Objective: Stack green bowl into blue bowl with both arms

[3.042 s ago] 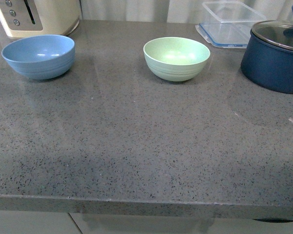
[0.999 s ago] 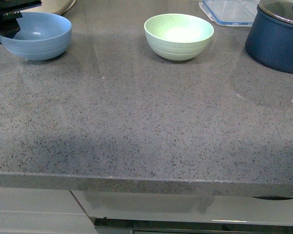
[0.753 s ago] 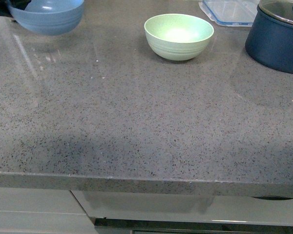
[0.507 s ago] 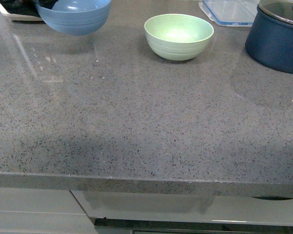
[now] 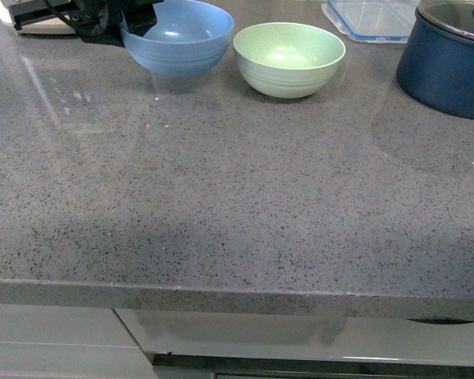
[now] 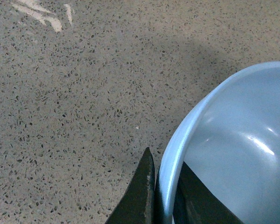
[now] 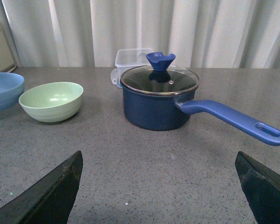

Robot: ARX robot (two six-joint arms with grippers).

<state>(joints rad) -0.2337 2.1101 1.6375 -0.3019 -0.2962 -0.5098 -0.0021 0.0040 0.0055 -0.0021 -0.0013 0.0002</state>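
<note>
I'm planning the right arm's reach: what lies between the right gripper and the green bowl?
Right wrist view: only bare speckled countertop between the open right gripper and the green bowl; the navy saucepan stands aside.

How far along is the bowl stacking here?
Done: the left gripper is clamped on the blue bowl rim. In hand: that bowl is held close beside the green bowl. Left: the green bowl sits untouched, the right gripper is open and away from it; nothing is stacked yet.

A grey, dark-flecked stone bench (image 5: 237, 197) fills the front view, soft glare (image 5: 67, 93) streaking it at 10 o'clock, pale cabinet fronts (image 5: 55, 351) below its edge at 6 o'clock.
</note>
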